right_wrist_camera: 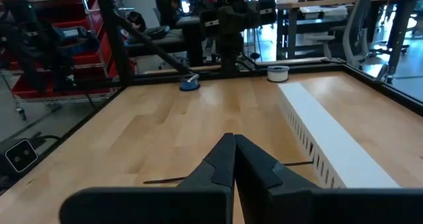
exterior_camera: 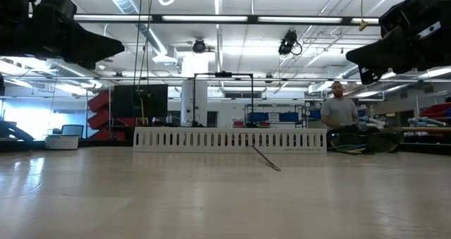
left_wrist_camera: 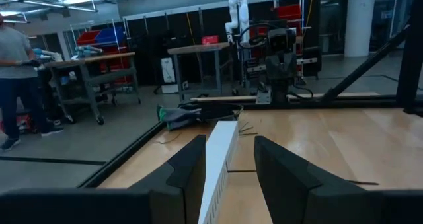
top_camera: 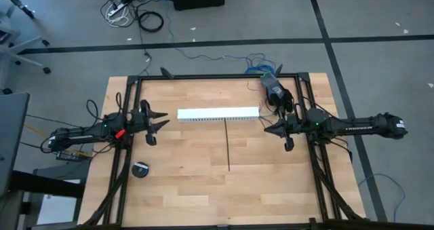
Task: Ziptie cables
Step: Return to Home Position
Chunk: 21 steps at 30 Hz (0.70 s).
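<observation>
I read this as the return home: left fingers [left_wrist_camera: 192, 174] are partly open and empty, right fingers [right_wrist_camera: 221, 164] are pinched together on nothing, the ziptie [top_camera: 227, 145] lies loose on the surface [top_camera: 183, 186] with one end at the duct [top_camera: 218, 114], so next I'd just park both arms.

The white channel [top_camera: 218, 114] lies dead ahead of the left gripper [top_camera: 165, 120], off its fingertips, barring that line. Past the right gripper [top_camera: 268, 129] tips there's open board [top_camera: 183, 189], just the flat ziptie [top_camera: 227, 145].

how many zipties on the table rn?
1. The ziptie lies flat, running from the white channel toward the table middle. More could be hidden inside the channel.
</observation>
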### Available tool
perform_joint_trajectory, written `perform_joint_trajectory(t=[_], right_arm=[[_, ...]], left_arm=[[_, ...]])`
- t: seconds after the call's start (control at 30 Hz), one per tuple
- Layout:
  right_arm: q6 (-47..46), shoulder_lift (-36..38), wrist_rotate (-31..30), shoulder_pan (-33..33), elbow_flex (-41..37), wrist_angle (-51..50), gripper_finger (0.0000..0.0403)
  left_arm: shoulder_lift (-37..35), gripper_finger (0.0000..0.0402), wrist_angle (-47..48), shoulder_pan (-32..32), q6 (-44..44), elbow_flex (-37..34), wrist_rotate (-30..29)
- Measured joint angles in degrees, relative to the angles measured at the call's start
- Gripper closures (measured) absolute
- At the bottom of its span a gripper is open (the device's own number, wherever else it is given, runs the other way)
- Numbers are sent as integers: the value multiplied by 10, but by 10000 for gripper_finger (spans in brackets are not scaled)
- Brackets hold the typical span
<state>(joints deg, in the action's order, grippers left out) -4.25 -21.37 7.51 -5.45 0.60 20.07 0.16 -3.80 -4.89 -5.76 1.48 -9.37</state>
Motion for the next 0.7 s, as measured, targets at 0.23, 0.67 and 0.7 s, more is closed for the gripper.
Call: perform_joint_trajectory(t=[0.23, 0.67, 0.7], right_arm=[[-1, 55, 1, 21, -1, -7, 396], [-1, 207, 0, 21, -1, 44, 396], [-1, 207, 0, 22, -1, 56, 397]], left_arm=[[-2, 280, -4, 1, 0, 1, 1], [-2, 279, -10, 5, 0, 1, 2], [-2, 279, -11, 5, 0, 1, 2]])
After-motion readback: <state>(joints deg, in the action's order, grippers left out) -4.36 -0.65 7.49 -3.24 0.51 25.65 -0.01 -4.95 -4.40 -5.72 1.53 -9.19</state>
